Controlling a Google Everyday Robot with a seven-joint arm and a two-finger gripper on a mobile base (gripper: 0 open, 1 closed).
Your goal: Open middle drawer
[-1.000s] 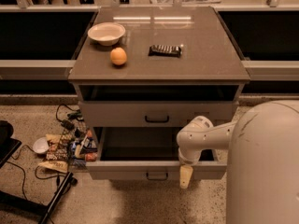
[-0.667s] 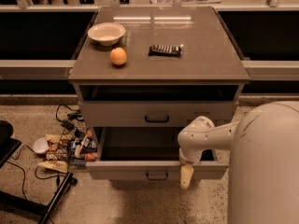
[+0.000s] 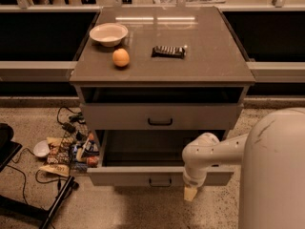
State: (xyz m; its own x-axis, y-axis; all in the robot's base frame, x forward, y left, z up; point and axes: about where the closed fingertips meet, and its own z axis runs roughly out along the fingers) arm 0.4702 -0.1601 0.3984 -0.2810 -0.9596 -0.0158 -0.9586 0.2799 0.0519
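The middle drawer (image 3: 124,175) is a wide grey drawer with a small black pull handle (image 3: 160,181). It stands pulled well out of the cabinet and its dark interior (image 3: 143,149) shows. My gripper (image 3: 190,191) hangs from the white arm (image 3: 209,154) in front of the drawer's front panel. It is a short way right of the handle and a little below it, not on it. The grey drawer above (image 3: 160,116) has its own black handle and sits nearly closed. The lowest drawer is hidden under the pulled-out one.
On the cabinet top (image 3: 214,56) are a white bowl (image 3: 108,34), an orange (image 3: 121,57) and a dark snack bar (image 3: 168,51). Snack packets, a small bowl and cables (image 3: 66,151) lie on the floor at the left. My white body (image 3: 276,175) fills the right foreground.
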